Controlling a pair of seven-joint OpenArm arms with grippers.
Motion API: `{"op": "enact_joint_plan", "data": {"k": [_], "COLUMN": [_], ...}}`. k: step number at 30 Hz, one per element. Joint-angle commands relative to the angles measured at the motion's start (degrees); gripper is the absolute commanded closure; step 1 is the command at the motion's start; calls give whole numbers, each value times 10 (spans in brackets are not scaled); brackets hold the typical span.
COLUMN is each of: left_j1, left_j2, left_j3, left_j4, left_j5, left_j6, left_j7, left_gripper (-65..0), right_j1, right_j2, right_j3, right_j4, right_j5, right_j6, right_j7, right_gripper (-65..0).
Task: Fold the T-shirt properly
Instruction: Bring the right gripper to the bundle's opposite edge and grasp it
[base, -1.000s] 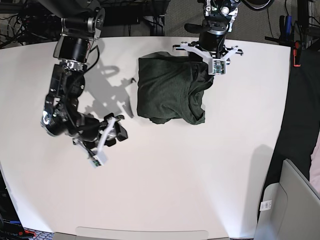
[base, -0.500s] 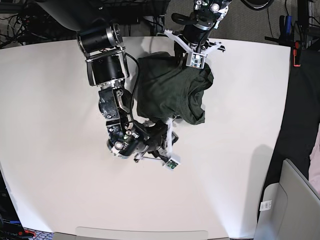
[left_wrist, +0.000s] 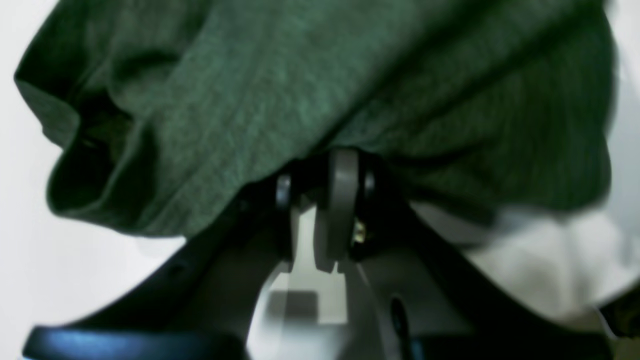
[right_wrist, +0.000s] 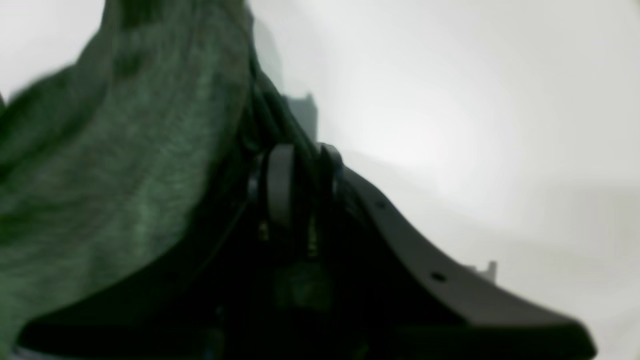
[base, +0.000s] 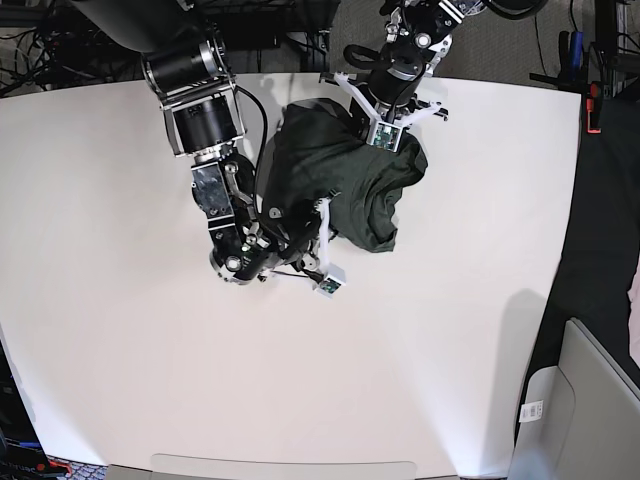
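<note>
Left wrist view: the left gripper (left_wrist: 320, 165) is drawn together on the shirt (left_wrist: 240, 100), whose cloth runs in between the fingers. The fabric looks light, thin and limp, rucked into soft ridges, so it should bend easily but slump out of line.

Right wrist view: the right gripper (right_wrist: 305, 157) pinches a narrow strip of shirt along its edge. There is little bulk in the grip, and a deeper bite through all the layers would probably keep them from sliding apart.

Base view: the shirt lies bunched towards the far side of the white table (base: 400, 360), one gripper at its far edge, the other at its near edge. Those edges seem the right holds, with the cloth slack between them; nothing here is fragile. A grey bin-like thing (base: 590, 410) stands at the near right; I cannot tell whether it is a container or what it holds.
</note>
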Motion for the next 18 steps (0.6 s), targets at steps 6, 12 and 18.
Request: {"op": "enact_joint_plan", "data": {"k": [6, 12, 18], "left_j1": [-41, -90, -141], "left_j2": [-21, -25, -24], "left_j3": [-3, -3, -3], "left_j4": [-36, -79, -94], "left_j5": [-2, -2, -2], "left_j6": [3, 3, 3], "left_j7": [15, 10, 10], "left_gripper": [-74, -74, -74], "right_j1": [-35, -70, -109], "right_j2": [59, 115, 134], "right_j3": [4, 6, 90], "right_j4": [97, 183, 240], "right_j5": [44, 105, 120], "right_j6": [3, 3, 3], "right_j7": [-55, -68, -67], "right_gripper": [-74, -74, -74]}}
